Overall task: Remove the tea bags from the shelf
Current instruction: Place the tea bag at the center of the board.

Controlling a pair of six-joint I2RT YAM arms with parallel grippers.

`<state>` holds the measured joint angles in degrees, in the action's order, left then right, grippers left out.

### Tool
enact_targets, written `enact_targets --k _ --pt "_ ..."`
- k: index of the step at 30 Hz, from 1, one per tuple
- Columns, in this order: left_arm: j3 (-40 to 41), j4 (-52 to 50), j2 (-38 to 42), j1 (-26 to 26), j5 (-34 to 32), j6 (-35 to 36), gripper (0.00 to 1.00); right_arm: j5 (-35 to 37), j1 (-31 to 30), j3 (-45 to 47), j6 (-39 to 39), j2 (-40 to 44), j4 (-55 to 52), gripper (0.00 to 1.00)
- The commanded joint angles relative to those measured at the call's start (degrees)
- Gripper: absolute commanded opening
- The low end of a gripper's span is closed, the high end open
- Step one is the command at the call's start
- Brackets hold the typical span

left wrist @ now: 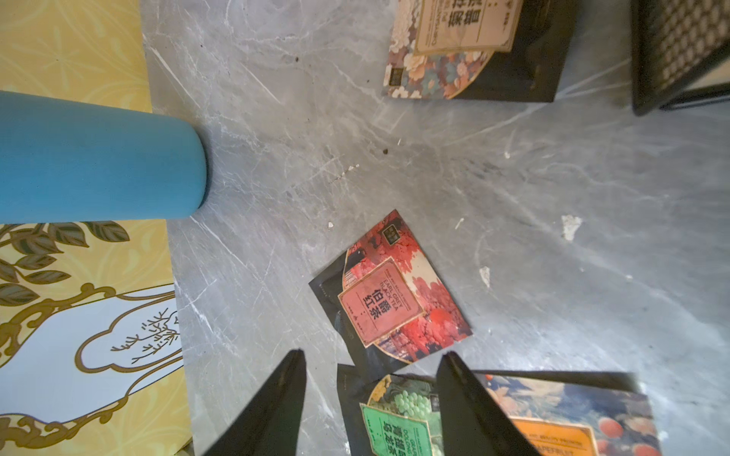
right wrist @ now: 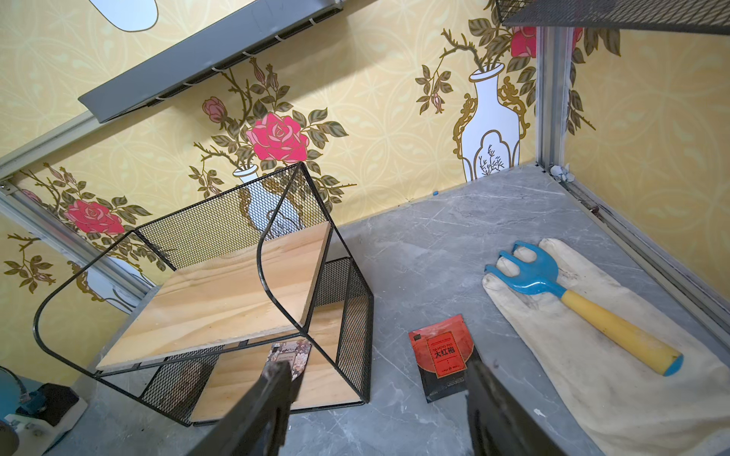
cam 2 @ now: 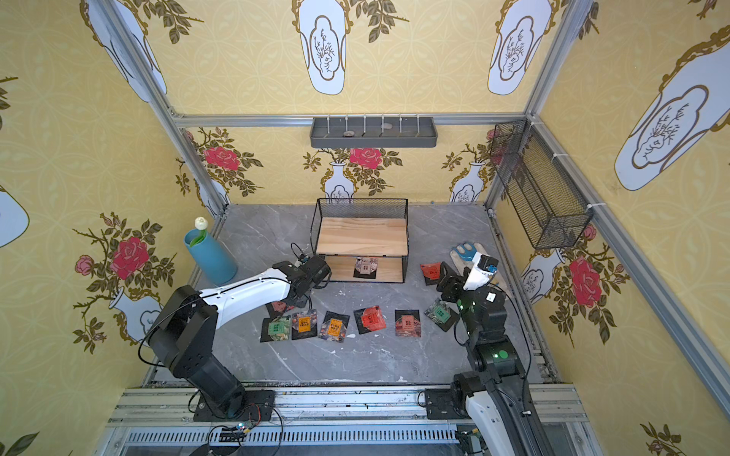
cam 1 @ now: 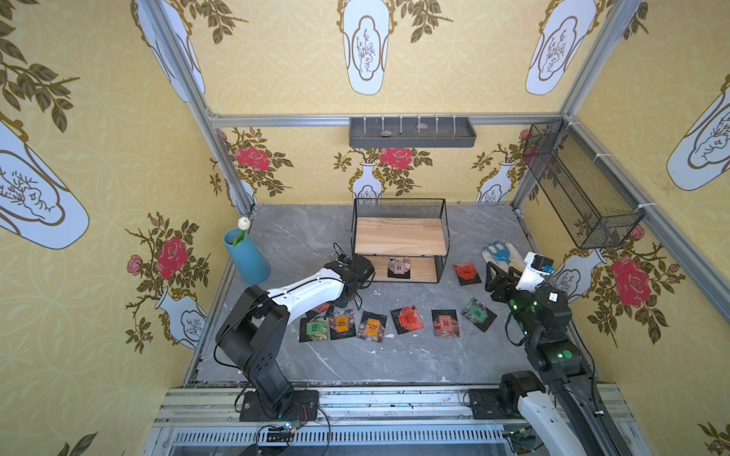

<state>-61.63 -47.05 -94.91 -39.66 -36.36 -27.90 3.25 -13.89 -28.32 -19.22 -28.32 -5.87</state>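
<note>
My worktop [cam 1: 395, 363] is grey marble-patterned, flecked white. Yellow wallpaper [cam 1: 276, 71] with roses and vases encloses it left, far and right, framed by aluminium rails [cam 1: 276, 119]. A grey tray [cam 1: 411, 142] hangs on the far wall, a black mesh basket [cam 1: 580, 193] on the right.

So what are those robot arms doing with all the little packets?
The robot is clearing tea bags off the little shelf. Most already lie on the grey table. One beige tea bag is left on its lower board. The left end effector hangs open over a red tea bag on the table; the right end effector is open and empty, near the shelf.
</note>
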Motion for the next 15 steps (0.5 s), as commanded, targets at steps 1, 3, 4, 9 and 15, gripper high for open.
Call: enact_targets --k 1,3,4,9,15 --pt "0.4 0.6 1.1 0.0 0.6 0.1 0.63 -0.7 0.0 -0.4 0.1 -0.3 2.4 0.73" --pt "0.9 1.3 2.8 -0.1 1.0 0.1 0.63 -0.7 0.0 -0.5 0.0 -0.6 2.5 0.73" --pt "1.3 2.1 4.0 -0.6 1.3 0.5 0.64 -0.8 0.0 -0.4 0.0 -0.7 2.5 0.73" --pt "3.1 6.0 9.8 -5.3 0.5 3.1 0.65 -1.0 -0.1 -0.4 -0.1 -0.8 2.6 0.73" --pt "4.8 11.8 14.0 -13.7 -0.7 8.1 0.7 -2.6 -0.1 0.2 -0.8 -1.1 2.3 0.73"
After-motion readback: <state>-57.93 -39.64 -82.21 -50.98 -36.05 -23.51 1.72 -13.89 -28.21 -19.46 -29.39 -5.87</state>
